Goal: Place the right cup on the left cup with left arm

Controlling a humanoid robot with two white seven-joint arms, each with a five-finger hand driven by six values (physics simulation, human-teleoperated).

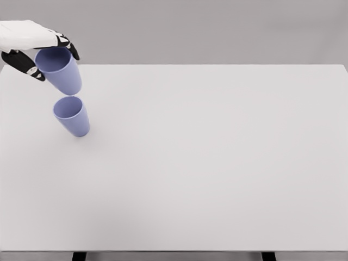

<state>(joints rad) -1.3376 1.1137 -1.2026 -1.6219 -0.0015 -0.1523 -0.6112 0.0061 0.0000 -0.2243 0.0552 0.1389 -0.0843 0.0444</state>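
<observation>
Hanging in the left robot hand [33, 48], fingers wrapped around it, upper cup [60, 69] just above lower cup [72, 116]

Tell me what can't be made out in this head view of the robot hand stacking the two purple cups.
- Left robot hand: its arm is cut off by the left edge of the head view.
- Held cup: with one view only, exactly how far its base is from the standing cup below cannot be told.
- Right arm: out of view entirely.
- Table: its legs are mostly cut off at the bottom edge.
</observation>
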